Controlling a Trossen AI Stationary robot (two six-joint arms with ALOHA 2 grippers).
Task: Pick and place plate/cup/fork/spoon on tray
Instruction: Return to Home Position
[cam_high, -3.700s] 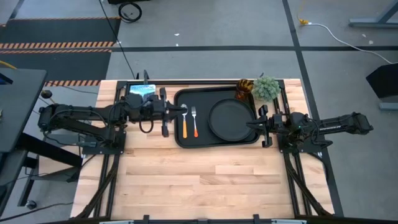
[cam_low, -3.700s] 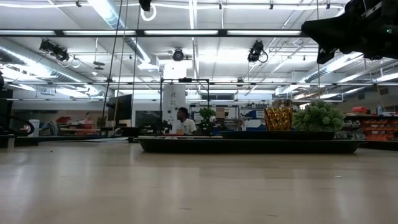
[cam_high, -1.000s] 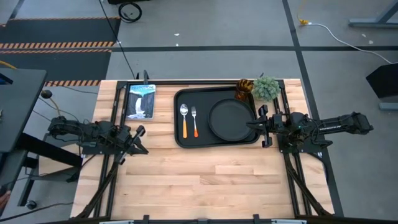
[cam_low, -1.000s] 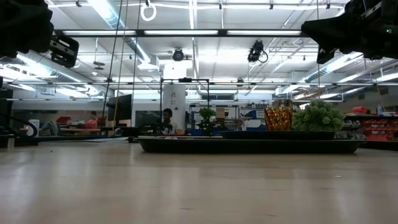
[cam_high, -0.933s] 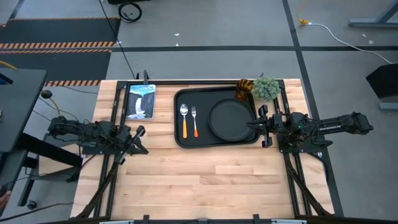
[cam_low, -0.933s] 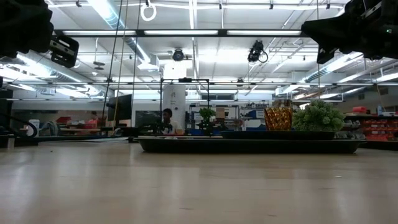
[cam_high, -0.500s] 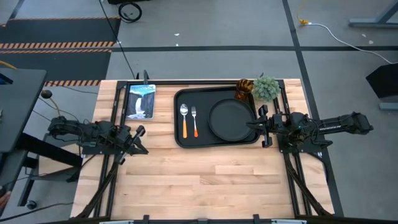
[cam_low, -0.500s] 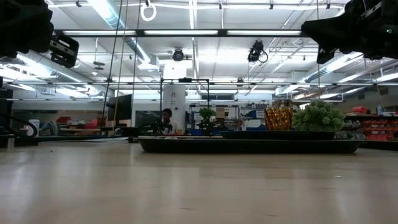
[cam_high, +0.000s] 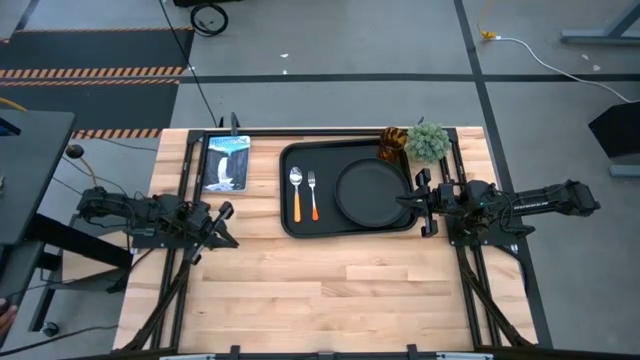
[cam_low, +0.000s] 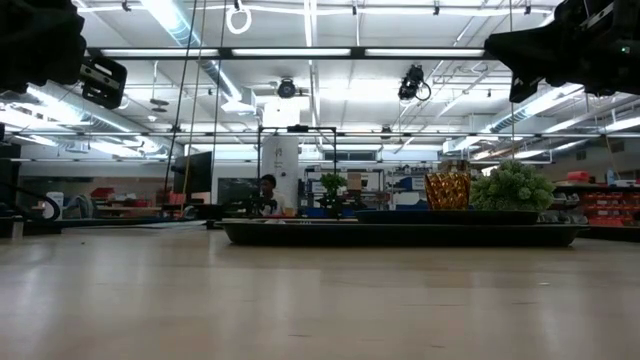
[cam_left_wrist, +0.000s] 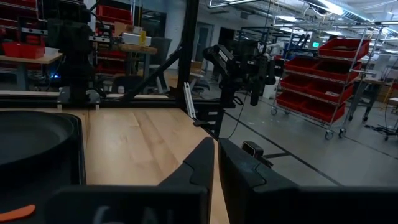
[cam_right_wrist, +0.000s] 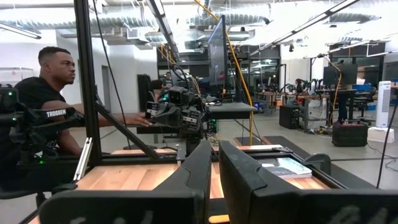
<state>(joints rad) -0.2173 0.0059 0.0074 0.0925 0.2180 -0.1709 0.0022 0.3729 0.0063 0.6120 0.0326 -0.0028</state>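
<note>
With plate (cam_high: 372, 192), fork (cam_high: 312, 197) and spoon (cam_high: 296, 193) on the tray (cam_high: 300, 225), the cup (cam_high: 392, 143) apparently stands at its far right corner, nearer the right gripper (cam_high: 424, 203), fingers nearly closed like the left gripper's (cam_high: 222, 226).

The left arm is pulled back from where it reached 3.7 s ago, when its gripper sat over the tray's (cam_high: 348, 227) left rim beside the spoon (cam_high: 296, 190). The left gripper (cam_high: 222, 226) now hangs at the table's (cam_high: 330, 290) left edge, well apart from the tray, fingers almost closed. The booklet (cam_high: 226, 161), then partly covered by the arm, lies fully in sight. In the low view the left arm now fills the upper left corner, and the person (cam_low: 267, 193) in the far room seems shifted slightly leftward.
</note>
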